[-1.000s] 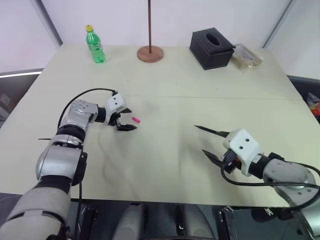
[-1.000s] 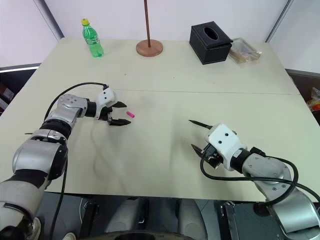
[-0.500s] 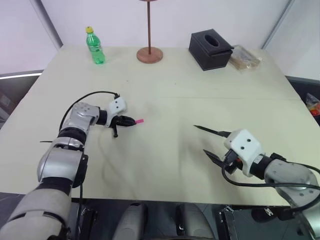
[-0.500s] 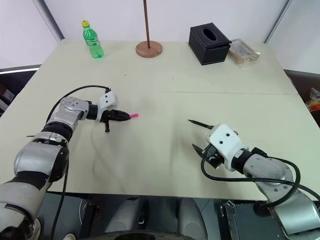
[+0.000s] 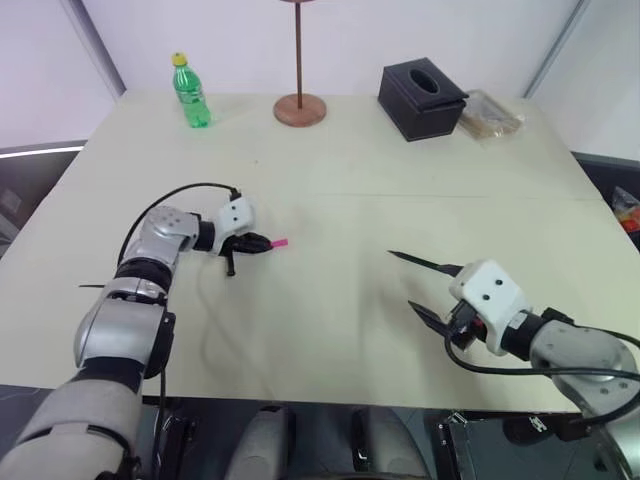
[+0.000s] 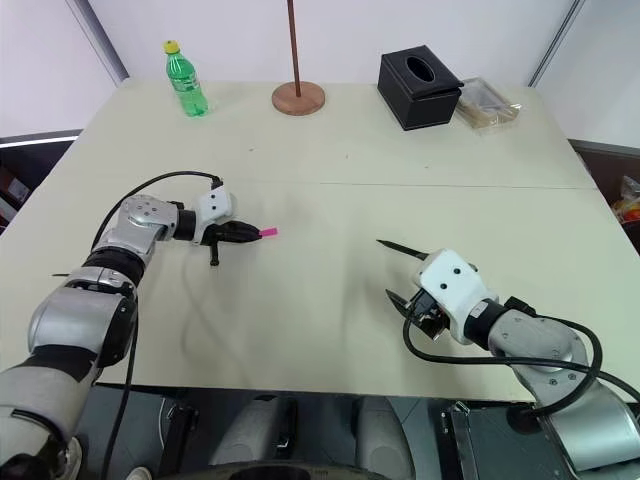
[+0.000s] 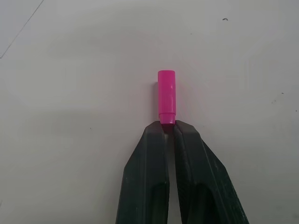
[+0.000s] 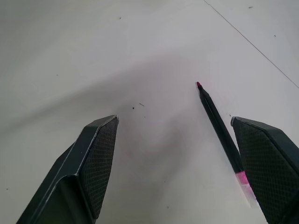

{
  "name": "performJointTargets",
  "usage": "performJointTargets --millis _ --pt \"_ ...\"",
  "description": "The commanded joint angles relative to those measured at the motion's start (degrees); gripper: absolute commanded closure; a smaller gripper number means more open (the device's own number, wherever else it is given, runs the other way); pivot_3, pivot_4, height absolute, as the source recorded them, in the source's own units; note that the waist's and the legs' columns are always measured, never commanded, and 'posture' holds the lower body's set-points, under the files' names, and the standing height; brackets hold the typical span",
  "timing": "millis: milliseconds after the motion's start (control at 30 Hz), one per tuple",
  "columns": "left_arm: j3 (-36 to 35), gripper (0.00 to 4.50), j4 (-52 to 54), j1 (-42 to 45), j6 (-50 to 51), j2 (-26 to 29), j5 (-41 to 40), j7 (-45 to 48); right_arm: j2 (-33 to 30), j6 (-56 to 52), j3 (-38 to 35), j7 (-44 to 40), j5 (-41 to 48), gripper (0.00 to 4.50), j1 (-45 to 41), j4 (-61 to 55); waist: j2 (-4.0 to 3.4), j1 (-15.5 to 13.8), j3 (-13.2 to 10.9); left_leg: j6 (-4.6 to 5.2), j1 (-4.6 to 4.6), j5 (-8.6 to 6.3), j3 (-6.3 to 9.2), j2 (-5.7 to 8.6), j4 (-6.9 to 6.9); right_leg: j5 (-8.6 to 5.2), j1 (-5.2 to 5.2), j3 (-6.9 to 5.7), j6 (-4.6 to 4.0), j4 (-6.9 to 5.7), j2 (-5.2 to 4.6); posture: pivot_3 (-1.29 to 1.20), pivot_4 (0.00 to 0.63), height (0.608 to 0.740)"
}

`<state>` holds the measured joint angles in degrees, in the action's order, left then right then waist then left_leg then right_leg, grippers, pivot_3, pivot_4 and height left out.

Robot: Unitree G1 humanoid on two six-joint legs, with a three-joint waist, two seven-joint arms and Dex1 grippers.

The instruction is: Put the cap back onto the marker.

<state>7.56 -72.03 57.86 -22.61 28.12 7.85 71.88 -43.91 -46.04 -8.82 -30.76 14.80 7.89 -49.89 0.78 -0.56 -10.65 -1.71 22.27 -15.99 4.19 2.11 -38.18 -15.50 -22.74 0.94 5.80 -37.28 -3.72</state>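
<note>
Left tool (image 7: 167,127) now closed, pinching cap (image 7: 166,96)

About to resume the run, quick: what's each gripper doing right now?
Left gripper: shut on the cap, pinching its end.
Right gripper: open, holding nothing; the marker lies between its fingers.

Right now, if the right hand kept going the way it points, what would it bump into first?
Probably just bare table. The marker lies beside one finger of the open right hand, not across its path; depth is unclear.
</note>
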Motion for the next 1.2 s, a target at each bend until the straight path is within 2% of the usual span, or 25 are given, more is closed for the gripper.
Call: performJointTargets --millis 33,200,233,300,400,900,1200 --pt "-0.6 4.47 0.6 -1.5 -0.7 0.7 -0.7 2.1 -0.5 0.2 -2.0 -0.3 0.4 0.56 0.3 -2.9 0.0 0.0 0.0 0.0 0.01 0.0 0.0 0.0 0.0 0.0 -0.01 0.0 0.0 0.0 0.0 0.0 0.15 0.74" --pt "-0.9 4.47 1.4 -2.9 -0.5 1.1 -1.1 3.4 -0.7 0.4 -1.4 -0.5 0.3 0.56 -0.4 -2.2 0.01 0.2 0.0 0.0 0.04 0.0 0.0 0.0 0.01 0.0 -0.03 0.0 0.0 0.01 0.0 0.0 0.15 0.74" --pt "-0.9 3.89 1.6 -3.1 -0.6 1.1 -1.0 3.5 -0.7 0.4 -1.3 -0.7 0.3 0.56 -0.5 -2.1 0.01 0.2 0.0 0.01 0.04 0.0 0.0 0.0 0.01 0.0 -0.03 0.0 0.0 0.01 0.0 0.0 0.15 0.74" --pt "-0.9 3.41 1.8 -3.3 -0.6 0.9 -0.9 3.7 -0.8 0.5 -1.4 -0.9 0.3 0.56 -0.7 -1.9 0.01 0.3 0.0 0.01 0.04 0.0 0.0 0.0 0.01 0.0 -0.03 -0.01 0.0 0.01 0.0 0.0 0.15 0.74" --pt "-0.7 1.98 2.3 -3.8 -1.2 0.7 -0.8 4.2 -1.0 0.6 -1.3 -1.2 0.3 0.56 -1.1 -1.6 0.01 0.3 0.0 0.0 0.03 0.0 0.0 0.0 0.01 0.0 -0.03 -0.01 0.0 0.01 0.0 0.0 0.15 0.74" --pt "-0.3 1.98 2.5 -3.7 -0.6 -4.7 -0.9 0.9 -1.5 0.3 -2.0 -1.9 0.2 0.56 -1.5 -1.5 0.02 -0.4 0.0 0.01 0.04 0.0 0.05 0.03 -0.04 0.01 0.08 -0.05 0.07 0.04 -0.14 0.0 0.15 0.74" --pt "-0.3 1.98 2.1 -3.4 -0.6 -6.0 -0.7 -1.0 -1.4 0.1 -2.2 -1.6 0.0 0.56 -1.0 -1.9 0.02 -0.4 0.0 0.01 0.03 0.0 0.1 0.05 -0.05 0.01 0.11 -0.09 0.08 0.05 -0.15 0.0 0.15 0.74"
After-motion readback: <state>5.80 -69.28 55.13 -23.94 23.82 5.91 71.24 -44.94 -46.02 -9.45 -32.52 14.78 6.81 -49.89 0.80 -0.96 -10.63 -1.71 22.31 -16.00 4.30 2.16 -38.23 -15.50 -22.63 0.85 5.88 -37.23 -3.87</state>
